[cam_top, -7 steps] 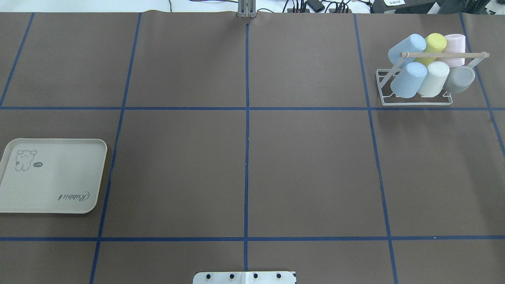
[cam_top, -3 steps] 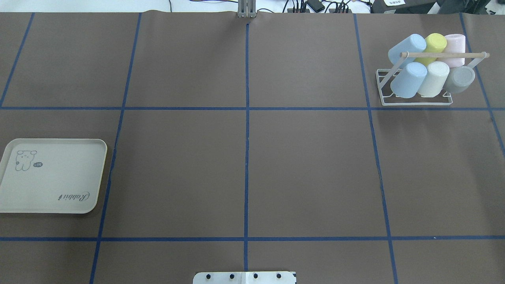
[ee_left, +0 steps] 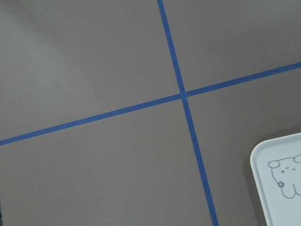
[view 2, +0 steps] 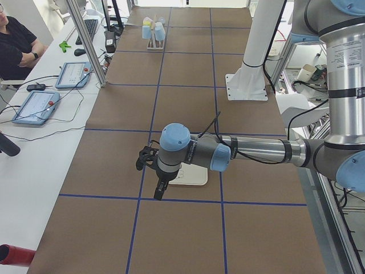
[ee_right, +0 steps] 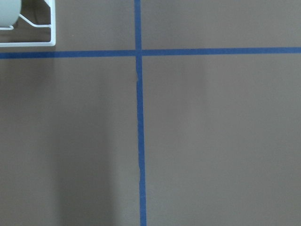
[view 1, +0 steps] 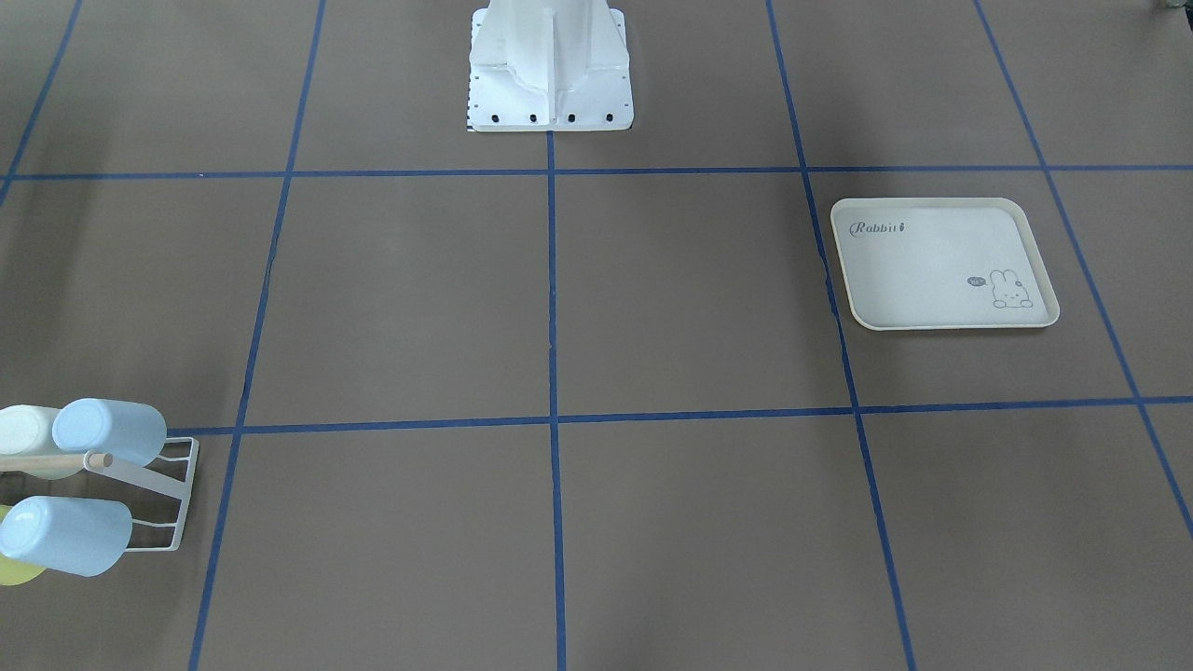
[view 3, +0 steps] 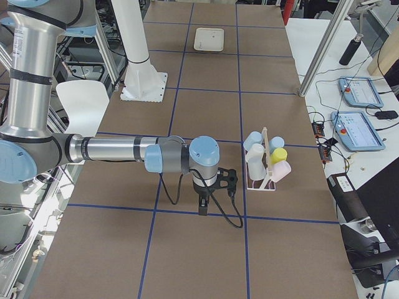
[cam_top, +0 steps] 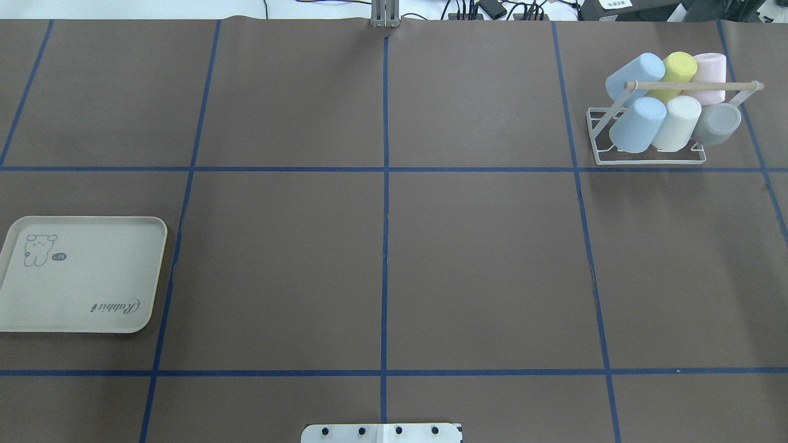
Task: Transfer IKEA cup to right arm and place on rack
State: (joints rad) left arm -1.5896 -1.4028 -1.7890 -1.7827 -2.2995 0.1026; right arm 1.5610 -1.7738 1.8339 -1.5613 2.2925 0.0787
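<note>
The white wire rack (cam_top: 646, 161) with its wooden dowel (cam_top: 692, 85) stands at the far right of the table. Several pastel IKEA cups lie tilted on it, among them a blue cup (cam_top: 637, 126), a cream one (cam_top: 677, 122), a grey one (cam_top: 717, 123), a yellow one (cam_top: 678, 65) and a pink one (cam_top: 709, 69). The rack's corner (ee_right: 28, 43) shows in the right wrist view. Only the side views show the grippers: the left gripper (view 2: 161, 191) hangs beside the tray, and the right gripper (view 3: 202, 205) hangs a little short of the rack (view 3: 265, 165). I cannot tell whether either is open or shut.
A cream rabbit-printed tray (cam_top: 80, 274) lies at the table's near left; its corner (ee_left: 277, 188) shows in the left wrist view. The robot's white base (view 1: 550, 65) stands at the table's middle edge. Blue tape lines grid the brown table. A person sits at a side desk (view 2: 17, 45).
</note>
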